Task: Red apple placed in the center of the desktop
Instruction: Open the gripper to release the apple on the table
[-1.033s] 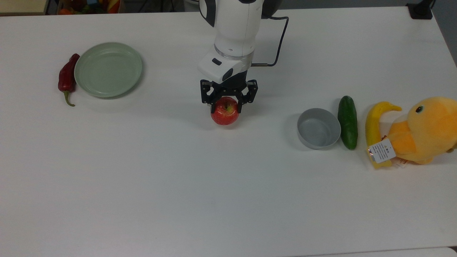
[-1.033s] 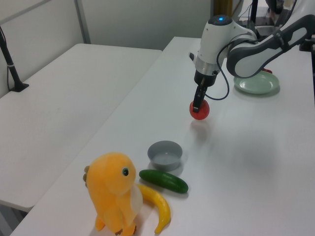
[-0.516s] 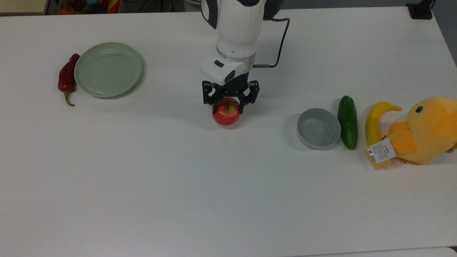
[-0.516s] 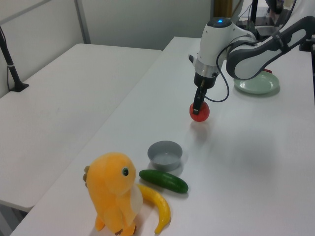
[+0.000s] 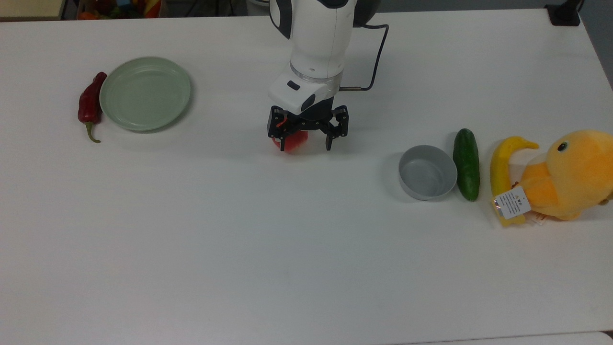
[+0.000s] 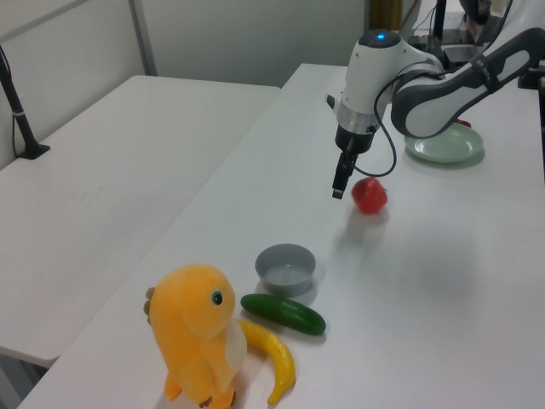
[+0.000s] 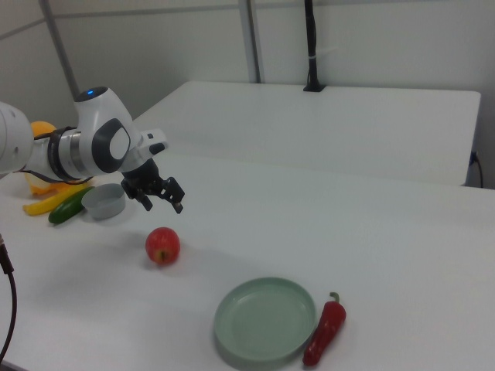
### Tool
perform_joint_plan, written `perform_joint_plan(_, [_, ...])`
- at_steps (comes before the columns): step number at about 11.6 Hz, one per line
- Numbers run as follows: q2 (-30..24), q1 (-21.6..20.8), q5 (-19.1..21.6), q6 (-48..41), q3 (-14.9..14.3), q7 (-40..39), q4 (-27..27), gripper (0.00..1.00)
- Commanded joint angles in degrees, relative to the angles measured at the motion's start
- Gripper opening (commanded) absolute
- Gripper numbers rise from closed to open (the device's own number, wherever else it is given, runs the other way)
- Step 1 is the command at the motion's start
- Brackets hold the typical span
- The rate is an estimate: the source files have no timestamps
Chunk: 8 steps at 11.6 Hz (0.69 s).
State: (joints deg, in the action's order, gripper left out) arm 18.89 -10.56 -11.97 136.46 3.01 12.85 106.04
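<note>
The red apple (image 5: 291, 140) lies on the white desktop (image 5: 306, 249), partly hidden under my gripper (image 5: 305, 143) in the top view. The gripper stands open above it, with the apple beneath the finger on the top view's left. In the left view the apple (image 6: 370, 195) sits just right of the gripper (image 6: 341, 184). In the right view the apple (image 7: 162, 245) rests on the desktop (image 7: 371, 232), below the raised open gripper (image 7: 162, 203) and apart from it.
A pale green plate (image 5: 145, 93) with a dark red chili (image 5: 89, 103) beside it lies at the top view's left. A grey bowl (image 5: 427, 172), cucumber (image 5: 466, 164), banana (image 5: 502, 167) and yellow plush dinosaur (image 5: 570, 175) stand at the top view's right.
The gripper opened and let go of the apple. The apple dropped to the desktop and shifted a little toward the top view's left and back.
</note>
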Motion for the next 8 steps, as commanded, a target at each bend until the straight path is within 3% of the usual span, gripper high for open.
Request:
perform_joint_plan(1, [-2.2,0.9,-0.2,-2.1,0.0,-1.0,0.5,1.00])
perform_joint_plan(8, [-7.8,3.3,2.4,-12.8,-0.3,-2.8,-1.4,1.00])
